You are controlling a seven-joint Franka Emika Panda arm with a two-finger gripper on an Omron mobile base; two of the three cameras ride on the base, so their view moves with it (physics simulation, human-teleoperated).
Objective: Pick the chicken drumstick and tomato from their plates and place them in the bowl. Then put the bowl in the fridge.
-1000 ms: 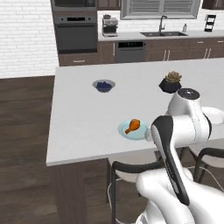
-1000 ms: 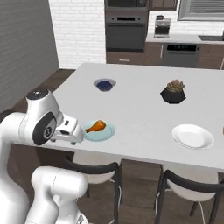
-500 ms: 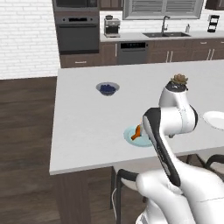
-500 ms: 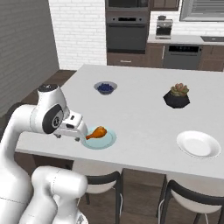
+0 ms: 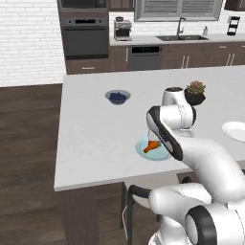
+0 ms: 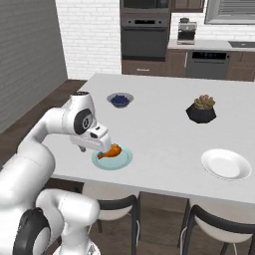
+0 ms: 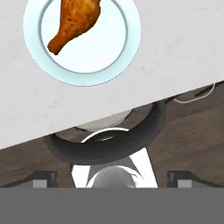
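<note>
On the counter (image 6: 164, 134), the chicken drumstick (image 7: 75, 22) lies on the pale blue plate (image 7: 116, 57); the claw (image 6: 99, 144) hangs beside it, its opening impossible to judge.

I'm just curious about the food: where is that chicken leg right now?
The chicken drumstick lies on the pale blue plate near the counter's front edge, right beside the robot's hand, with the blueberry bowl farther back.
</note>
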